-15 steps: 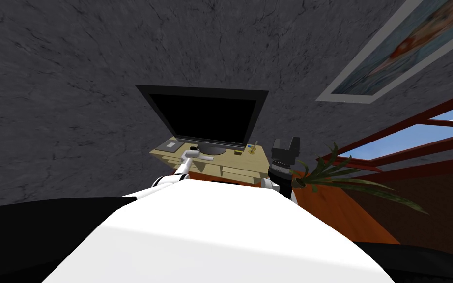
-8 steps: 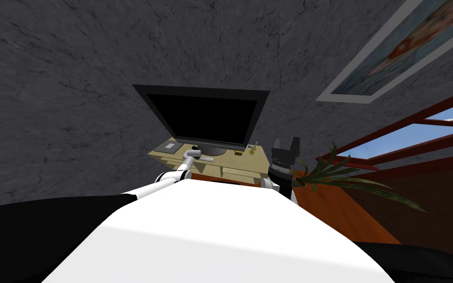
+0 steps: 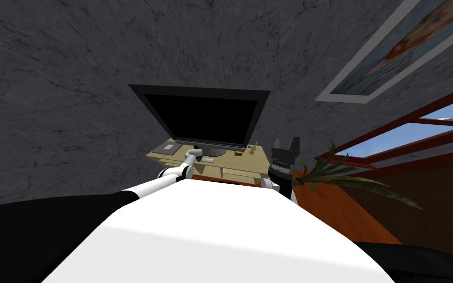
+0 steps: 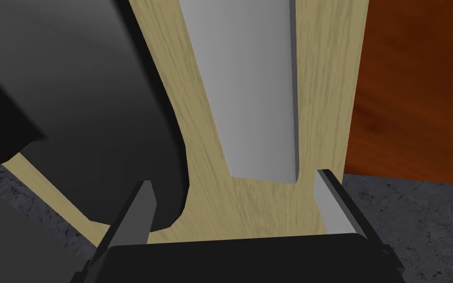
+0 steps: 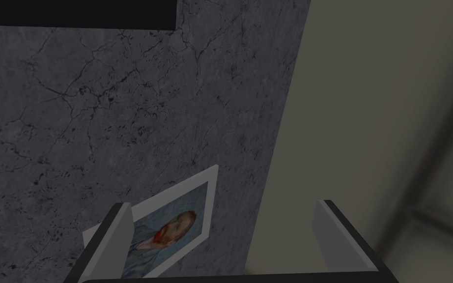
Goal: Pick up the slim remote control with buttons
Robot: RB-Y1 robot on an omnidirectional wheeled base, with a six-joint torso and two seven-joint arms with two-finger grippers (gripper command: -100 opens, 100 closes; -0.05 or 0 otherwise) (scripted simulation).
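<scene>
The remote (image 4: 250, 88) is a slim, plain light grey slab lying on the pale wooden stand top (image 4: 255, 211). It lies beside the dark round TV base (image 4: 98, 127). My left gripper (image 4: 235, 206) is open just short of the remote's near end, and one finger (image 4: 331, 206) stands by its corner. Nothing is between the fingers. In the head view the remote (image 3: 207, 159) lies in front of the TV base, with my left gripper (image 3: 196, 153) right at it. My right gripper (image 3: 285, 146) is raised at the stand's right end, open and holding nothing (image 5: 220, 231).
A black TV (image 3: 206, 118) stands on the wooden stand (image 3: 233, 171) against a dark grey wall. A flat grey device (image 3: 168, 146) lies at the stand's left end, small yellow items (image 3: 251, 150) at its right. A plant (image 3: 341, 172) spreads over the orange-brown floor on the right.
My left arm has reached further forward and its hand has moved slightly right, closer to the remote. The right arm has not moved.
</scene>
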